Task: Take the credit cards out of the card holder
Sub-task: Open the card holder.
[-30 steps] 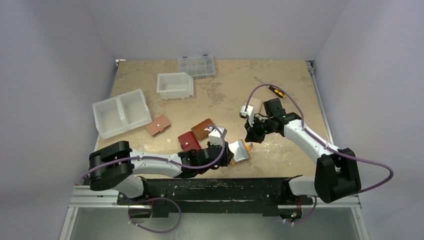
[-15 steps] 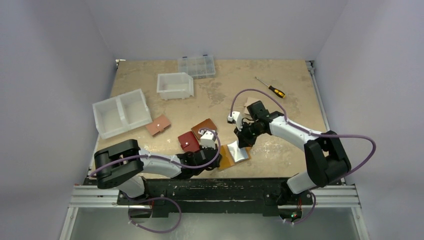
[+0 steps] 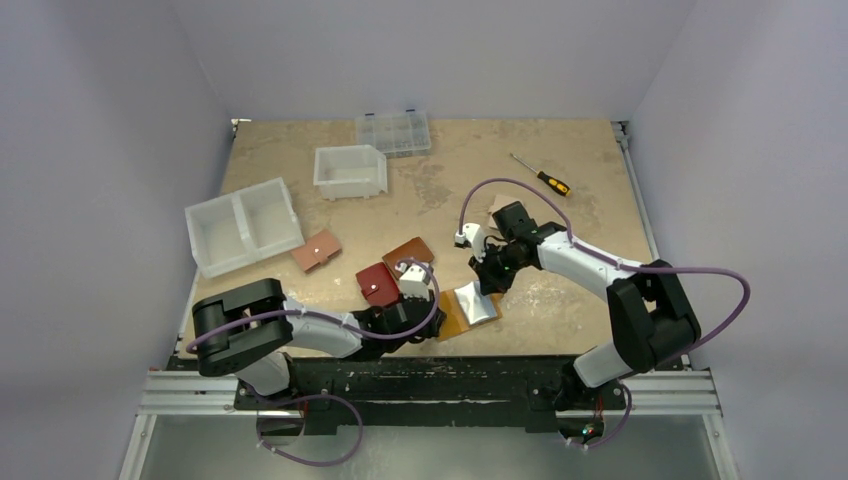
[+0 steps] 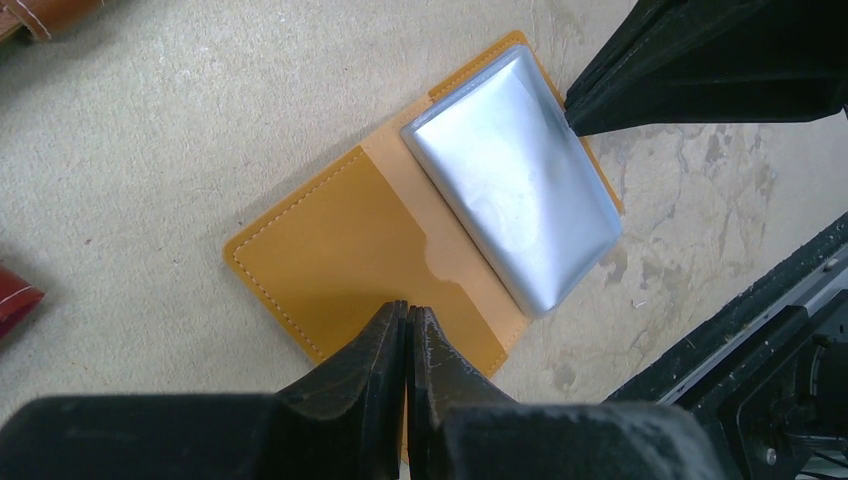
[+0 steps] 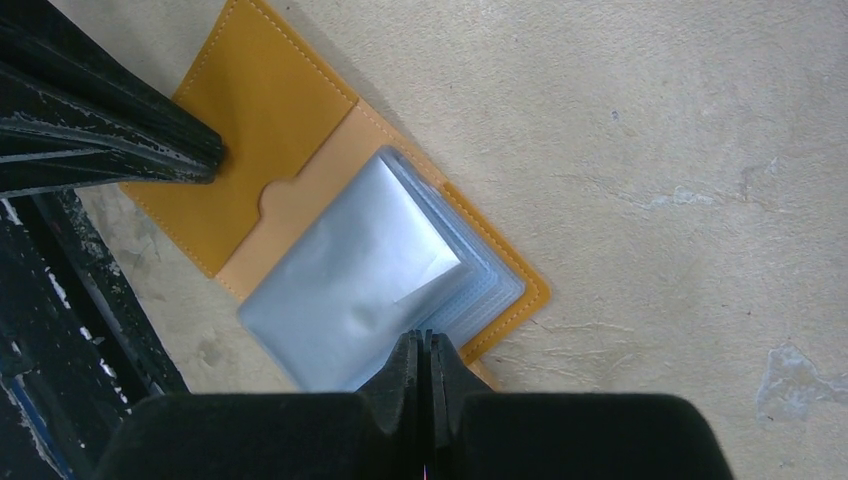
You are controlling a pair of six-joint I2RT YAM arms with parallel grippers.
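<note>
The mustard-yellow card holder (image 3: 455, 313) lies open and flat near the table's front edge. Its left half (image 4: 340, 250) is a plain mustard-yellow pocket. Its right half holds a stack of clear, silvery plastic sleeves (image 4: 510, 180), which also show in the right wrist view (image 5: 350, 270). No credit cards can be made out; they are hidden. My left gripper (image 4: 406, 312) is shut, its tips resting on the left flap (image 5: 260, 110). My right gripper (image 5: 425, 340) is shut, its tips at the sleeves' outer edge.
A dark red wallet (image 3: 378, 283), a brown wallet (image 3: 408, 255) and a pinkish wallet (image 3: 316, 250) lie left of the holder. White bins (image 3: 243, 226) (image 3: 350, 170), a clear organiser box (image 3: 394, 132) and a screwdriver (image 3: 545, 178) lie farther back. A black rail (image 3: 420, 375) runs along the near edge.
My right arm has swung left and down until its tips reached the holder's sleeves. My left gripper has drawn back a little to the left flap. Little has moved in the last half second.
</note>
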